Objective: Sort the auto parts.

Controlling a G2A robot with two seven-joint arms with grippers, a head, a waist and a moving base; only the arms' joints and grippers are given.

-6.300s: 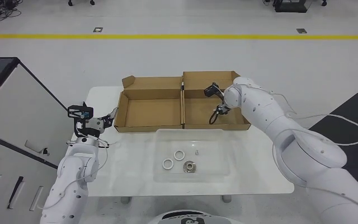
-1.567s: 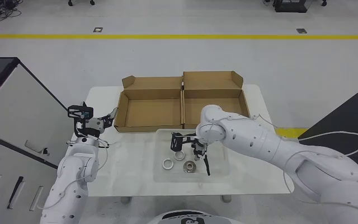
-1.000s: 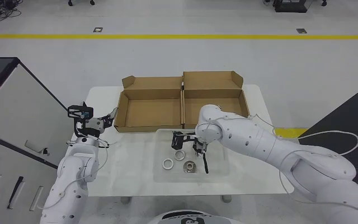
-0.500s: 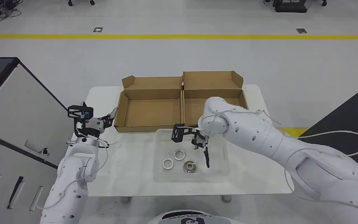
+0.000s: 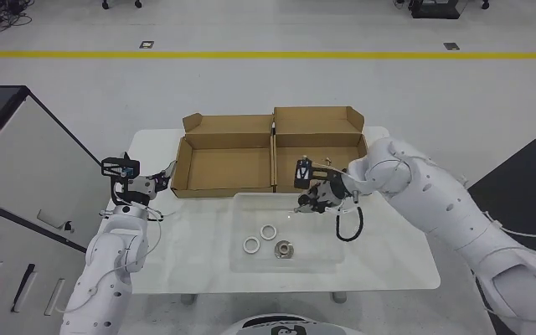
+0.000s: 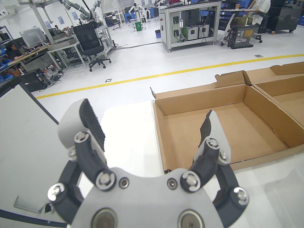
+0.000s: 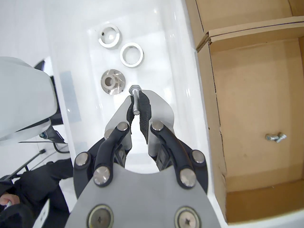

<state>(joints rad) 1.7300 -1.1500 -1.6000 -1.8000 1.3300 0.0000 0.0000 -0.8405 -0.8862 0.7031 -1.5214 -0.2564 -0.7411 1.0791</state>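
Carrying step: my right tool [image 7: 136, 106] pinches a bolt [image 7: 135, 96] just outside the box [image 7: 249, 91]; next it must clear that box's wall, then release.

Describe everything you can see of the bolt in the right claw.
The bolt is a small, silvery metal piece with a threaded shaft and a six-sided head. The right claw is shut on its shaft, with the black ribbed pads pressing from both sides. The head sticks out past the fingertips and the shaft's plain end shows between the pads. It lies in line with the claw and is held over the white tray. As far as can be seen, only the pads touch it.
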